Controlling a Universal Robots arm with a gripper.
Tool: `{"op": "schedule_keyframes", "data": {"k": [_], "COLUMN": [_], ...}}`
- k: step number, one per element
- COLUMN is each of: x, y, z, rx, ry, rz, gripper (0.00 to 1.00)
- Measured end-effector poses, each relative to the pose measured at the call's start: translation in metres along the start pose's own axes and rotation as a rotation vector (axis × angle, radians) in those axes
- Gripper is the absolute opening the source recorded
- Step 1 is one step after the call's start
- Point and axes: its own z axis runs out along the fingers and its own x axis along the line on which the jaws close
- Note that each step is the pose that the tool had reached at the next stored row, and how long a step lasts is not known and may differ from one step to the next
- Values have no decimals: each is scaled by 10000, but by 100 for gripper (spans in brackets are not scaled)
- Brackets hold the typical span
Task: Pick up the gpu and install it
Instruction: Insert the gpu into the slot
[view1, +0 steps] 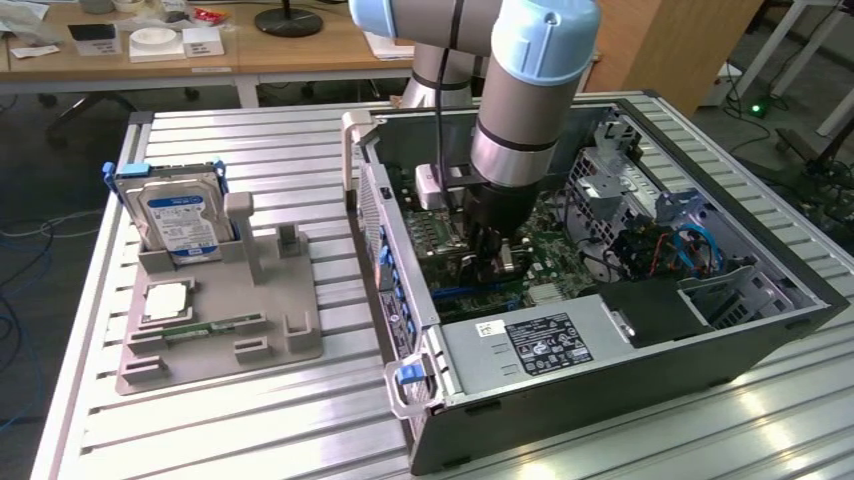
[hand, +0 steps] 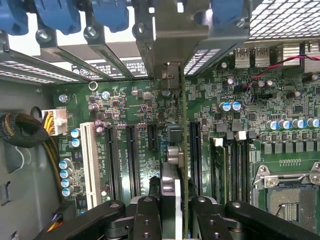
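Note:
The gpu (hand: 176, 150) shows edge-on in the wrist view as a thin card, its green board edge running from my fingers toward its silver end bracket (hand: 170, 35) at the case's rear slot openings. My gripper (hand: 172, 220) is shut on the gpu, one black finger (hand: 146, 220) on each side. The card stands upright over the motherboard (hand: 125, 105), between the long black expansion slots (hand: 132, 160); whether it touches a slot I cannot tell. In the exterior view my gripper (view1: 487, 240) reaches down inside the open computer case (view1: 641, 350), with the gpu (view1: 483, 265) below it.
A grey holder tray (view1: 267, 345) lies at the exterior view's left with a silver hard drive (view1: 180, 215), a chip (view1: 167, 300) and a memory stick (view1: 214, 327). Inside the case are the power supply (view1: 534, 345), a drive cage (view1: 627, 170) and cables (hand: 25, 130).

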Motion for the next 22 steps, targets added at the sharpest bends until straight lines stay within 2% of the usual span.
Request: {"op": "schedule_keyframes", "data": {"k": [7,22], "x": [2,-3], "y": [28,30], "z": [4,4], "rx": [4,0], "ry": [-2,0], "rz": [0,0], "gripper": [28,28]}}
